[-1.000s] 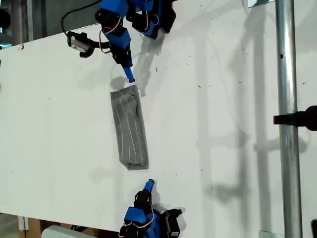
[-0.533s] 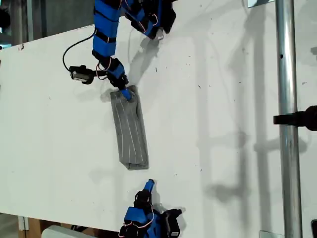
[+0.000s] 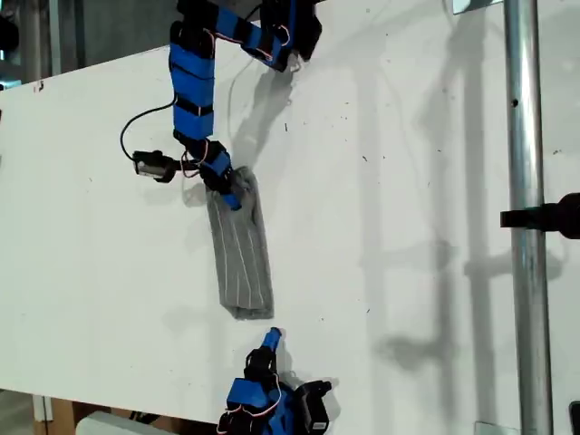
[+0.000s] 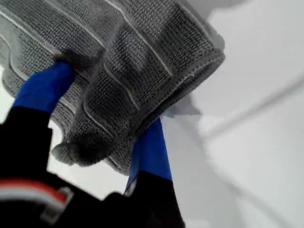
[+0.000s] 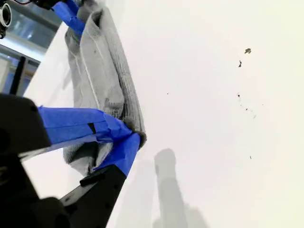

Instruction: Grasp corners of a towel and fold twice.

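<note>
The grey striped towel [image 3: 243,254] lies folded into a narrow strip on the white table [image 3: 408,181]. My first gripper [image 3: 228,195] reaches down from the exterior view's top and is shut on the strip's far end. In the first wrist view the bunched towel [image 4: 128,61] sits between the two blue fingers [image 4: 45,88] of my first gripper [image 4: 97,118], and a rounded corner hangs below. My second gripper [image 3: 272,338] rests shut, just off the strip's near end at the exterior view's bottom. In the second wrist view my second gripper [image 5: 134,137] has its tips together, with the towel [image 5: 102,71] beyond them.
A metal pole [image 3: 526,136] with a black clamp [image 3: 548,217] stands at the exterior view's right. The first arm's wrist camera [image 3: 149,165] and cable hang beside the towel. The table's edge runs along the exterior view's top left and bottom left.
My first gripper came down from beyond the towel's far end onto it and closed on it, nudging the strip slightly toward the exterior view's bottom. The second arm has not moved.
</note>
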`<state>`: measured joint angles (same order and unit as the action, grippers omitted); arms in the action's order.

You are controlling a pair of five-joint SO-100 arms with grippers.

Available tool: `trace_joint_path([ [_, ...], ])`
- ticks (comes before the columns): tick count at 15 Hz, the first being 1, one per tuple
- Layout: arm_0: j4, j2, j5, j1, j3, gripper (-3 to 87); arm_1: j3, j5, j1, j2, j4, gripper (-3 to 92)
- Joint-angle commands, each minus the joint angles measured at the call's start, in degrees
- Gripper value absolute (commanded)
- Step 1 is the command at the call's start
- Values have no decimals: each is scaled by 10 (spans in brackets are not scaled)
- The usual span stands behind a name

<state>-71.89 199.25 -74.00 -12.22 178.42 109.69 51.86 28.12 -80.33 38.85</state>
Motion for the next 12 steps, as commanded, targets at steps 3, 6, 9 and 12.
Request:
trace_joint_path([
  [3,0,3,-2,-9,4,-12,18,-4,-32,-122,96,-1],
  [6,-1,3,-2,-9,4,-12,81,47,-49,-303,320,-1],
  [9,-1,3,-2,-7,4,-12,47,142,-105,-347,584,-1],
  [12,-2,3,-2,-8,4,-12,-54,159,-167,-356,616,-1],
])
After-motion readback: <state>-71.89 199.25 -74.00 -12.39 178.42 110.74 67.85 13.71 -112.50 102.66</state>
